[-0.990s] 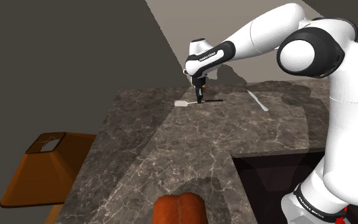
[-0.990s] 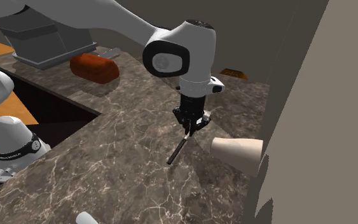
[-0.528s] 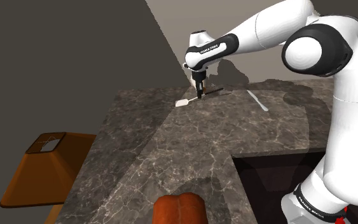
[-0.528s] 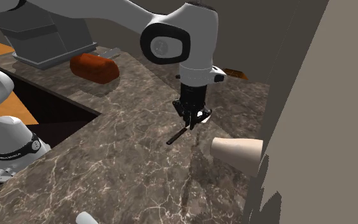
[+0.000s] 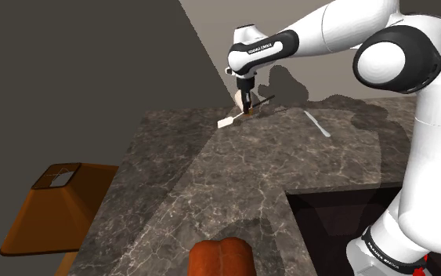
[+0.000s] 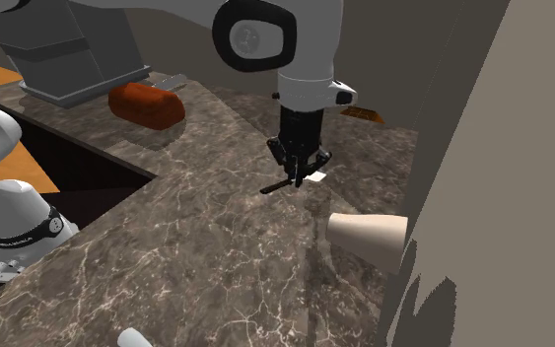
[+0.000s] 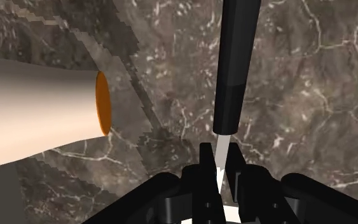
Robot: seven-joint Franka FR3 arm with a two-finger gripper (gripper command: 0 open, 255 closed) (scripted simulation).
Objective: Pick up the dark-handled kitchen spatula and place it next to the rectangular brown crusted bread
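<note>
- Jaws closed on the thin pale neck of the spatula (image 7: 223,149), between its dark handle (image 7: 238,57) and its white blade (image 5: 225,123); in the wrist view both fingers (image 7: 204,159) clasp it.
- Held spatula slants just above the marbled brown worktop (image 5: 250,180) near the wall, blade toward the shoulder view's left.
- Reddish-brown bread (image 6: 147,104) lies well apart from it, at the worktop's other end.
- Pale cone (image 6: 369,237) with an orange end lies on its side near the jaws.
- Slim pale utensil (image 5: 317,124) rests on the worktop, apart from the spatula.
</note>
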